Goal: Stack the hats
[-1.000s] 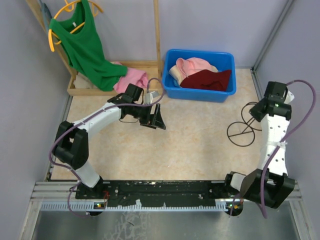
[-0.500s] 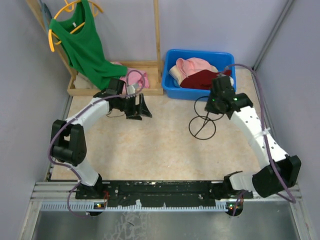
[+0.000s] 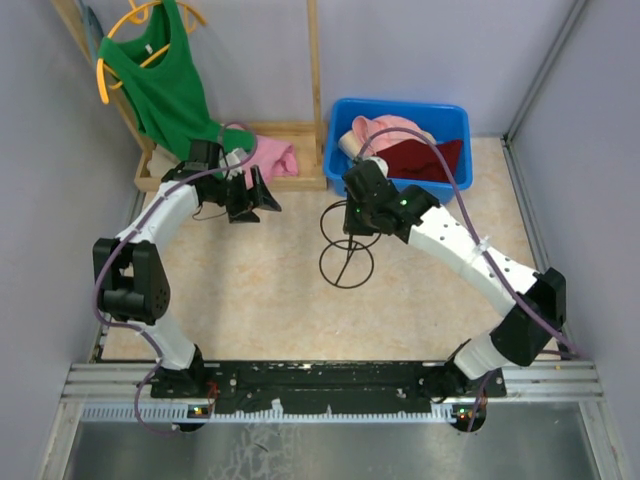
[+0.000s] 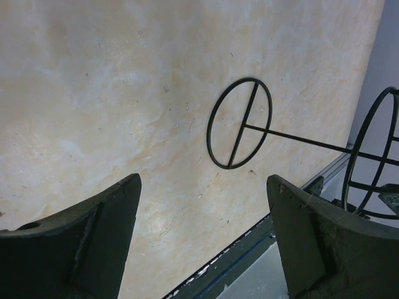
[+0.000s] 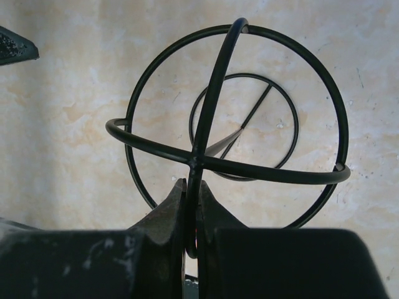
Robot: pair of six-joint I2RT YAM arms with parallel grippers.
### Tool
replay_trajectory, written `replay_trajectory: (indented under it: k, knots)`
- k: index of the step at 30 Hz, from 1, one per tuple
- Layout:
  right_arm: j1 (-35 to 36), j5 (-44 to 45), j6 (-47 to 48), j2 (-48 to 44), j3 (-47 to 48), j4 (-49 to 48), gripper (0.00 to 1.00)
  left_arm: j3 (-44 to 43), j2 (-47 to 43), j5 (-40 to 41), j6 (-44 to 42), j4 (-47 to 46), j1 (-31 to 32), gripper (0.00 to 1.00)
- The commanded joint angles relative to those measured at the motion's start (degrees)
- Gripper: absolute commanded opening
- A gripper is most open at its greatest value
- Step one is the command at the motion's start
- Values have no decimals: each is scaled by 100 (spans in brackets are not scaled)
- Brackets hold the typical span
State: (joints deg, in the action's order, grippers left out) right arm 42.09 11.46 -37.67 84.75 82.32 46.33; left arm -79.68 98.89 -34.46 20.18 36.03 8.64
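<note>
A pink hat (image 3: 392, 128), a beige hat (image 3: 351, 144) and a dark red hat (image 3: 420, 160) lie in the blue bin (image 3: 400, 187) at the back. The blue hat is out of view. My right gripper (image 3: 352, 215) (image 5: 193, 187) is shut on a top wire of a black wire hat stand (image 3: 345, 262) (image 5: 230, 162), whose ring base is at the table in the middle. The stand also shows in the left wrist view (image 4: 240, 123). My left gripper (image 3: 262, 195) (image 4: 202, 180) is open and empty, left of the stand, near the wooden rack.
A green sleeveless shirt (image 3: 165, 90) hangs on a yellow hanger at the back left. A bright pink cloth (image 3: 268, 158) lies on the wooden rack base (image 3: 300, 182). Grey walls close in on both sides.
My right arm has swung from the far right to the middle, carrying the wire stand leftward. My left gripper has moved back and left toward the rack, staying open.
</note>
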Motion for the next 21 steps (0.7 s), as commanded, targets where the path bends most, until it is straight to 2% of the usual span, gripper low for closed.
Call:
replay_trajectory:
  k: [1, 6, 9, 13, 21]
  knots:
    - [164, -82, -250, 105, 212, 498, 0, -126, -91, 134, 115, 186, 23, 87]
    - [162, -147, -117, 50, 233, 629, 0, -118, -157, 181, 199, 185, 23, 87]
    - [168, -230, -83, -14, 155, 564, 23, -137, -170, 185, 250, 187, 23, 87]
    - [180, -203, -63, -120, 127, 553, 36, -113, -192, 212, 286, 177, 32, 87]
    - [231, -58, -111, -313, 322, 834, 46, -18, -194, 256, 353, 75, 32, 87]
